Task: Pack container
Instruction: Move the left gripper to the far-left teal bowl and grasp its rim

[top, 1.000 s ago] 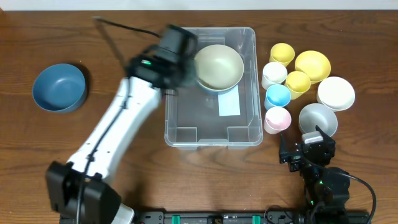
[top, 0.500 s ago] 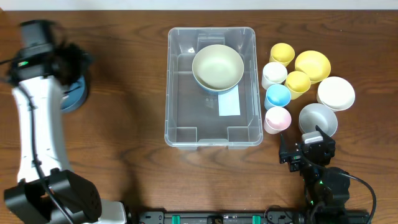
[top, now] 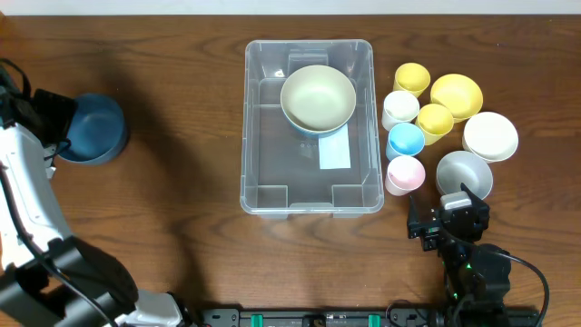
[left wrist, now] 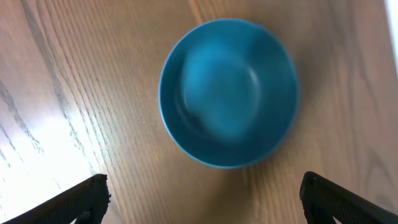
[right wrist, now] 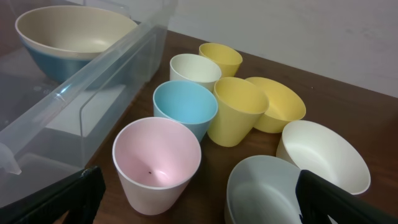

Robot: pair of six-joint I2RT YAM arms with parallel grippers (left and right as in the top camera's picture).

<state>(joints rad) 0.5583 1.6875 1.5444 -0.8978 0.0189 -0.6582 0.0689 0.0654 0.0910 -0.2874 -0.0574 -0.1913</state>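
blue bowl below left pincer, spread wide apart; right pincer likewise apart beside pink cup; cream bowl sitting inside clear container on counter.

Robot lab or test bench, not a lived-in room: a white left arm and a black right arm rise from the near edge of a wood-grain tabletop. A black rail with green connectors and a loose cable sit alongside. Plain white wall behind. The only items are props laid out in a tidy group: a clear container and pastel plastic cups and bowls.
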